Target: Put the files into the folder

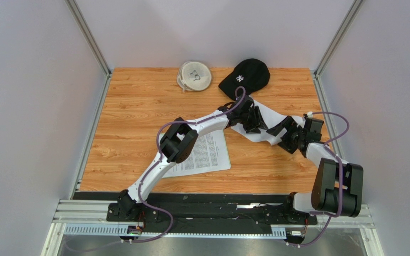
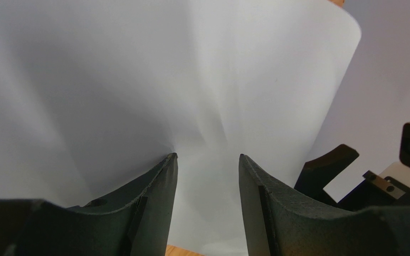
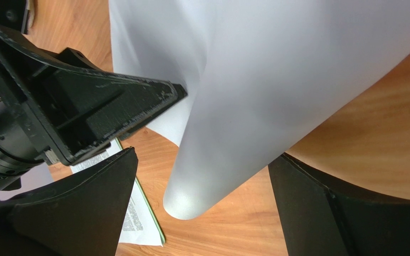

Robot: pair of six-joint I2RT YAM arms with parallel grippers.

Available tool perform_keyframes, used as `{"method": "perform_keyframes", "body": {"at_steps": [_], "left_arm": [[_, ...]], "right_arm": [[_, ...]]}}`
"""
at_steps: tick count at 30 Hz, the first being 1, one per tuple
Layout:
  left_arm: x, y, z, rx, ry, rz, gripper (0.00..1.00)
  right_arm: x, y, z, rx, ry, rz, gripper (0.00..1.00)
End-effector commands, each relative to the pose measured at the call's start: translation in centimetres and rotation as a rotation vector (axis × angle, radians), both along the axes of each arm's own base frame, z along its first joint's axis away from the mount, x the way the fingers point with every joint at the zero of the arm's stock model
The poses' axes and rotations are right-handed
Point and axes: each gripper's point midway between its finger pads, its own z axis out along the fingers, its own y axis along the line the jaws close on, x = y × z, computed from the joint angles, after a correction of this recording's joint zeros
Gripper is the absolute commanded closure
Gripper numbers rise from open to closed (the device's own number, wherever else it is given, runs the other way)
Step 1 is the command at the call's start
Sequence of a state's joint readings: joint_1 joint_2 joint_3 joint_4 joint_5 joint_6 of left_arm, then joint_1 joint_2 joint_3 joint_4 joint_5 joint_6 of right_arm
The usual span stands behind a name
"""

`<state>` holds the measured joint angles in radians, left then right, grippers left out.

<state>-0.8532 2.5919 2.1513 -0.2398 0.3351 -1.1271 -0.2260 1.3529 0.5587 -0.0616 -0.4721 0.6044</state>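
Over the right half of the wooden table (image 1: 137,101) we see one blank sheet (image 3: 276,80) of the files lifted off the wood and curled into a loose cone between the two arms, its lower corner hanging just above the surface. A printed page (image 1: 204,154) lies flat nearer the left arm. The folder (image 3: 159,230) shows only as a thin green edge under that page.

The right gripper (image 3: 204,157) is released: its jaws stand wide on either side of the cone's tip and touch nothing. The left gripper (image 2: 207,156) is pressed up against the sheet, which puckers at one fingertip. There is a gap between its jaws, though, and we cannot tell whether the paper is truly pinched or only propped.

We judge the sheet to be very light, limp and slick, quick to crease and apt to slide out of a loose hold. We would take it close to an edge, with the pads flat on both faces. We would keep the curl shallow, so the sheet can be laid square on the folder.
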Motion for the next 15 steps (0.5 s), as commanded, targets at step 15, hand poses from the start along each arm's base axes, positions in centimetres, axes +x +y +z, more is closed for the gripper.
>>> {"method": "perform_keyframes", "body": {"at_steps": [15], "left_arm": [[-1.4, 0.9, -1.8, 0.029, 0.08, -0.067, 0.44]], "right_arm": [[3.7, 2.2, 5.2, -0.024, -0.198, 0.207, 0.03]]}}
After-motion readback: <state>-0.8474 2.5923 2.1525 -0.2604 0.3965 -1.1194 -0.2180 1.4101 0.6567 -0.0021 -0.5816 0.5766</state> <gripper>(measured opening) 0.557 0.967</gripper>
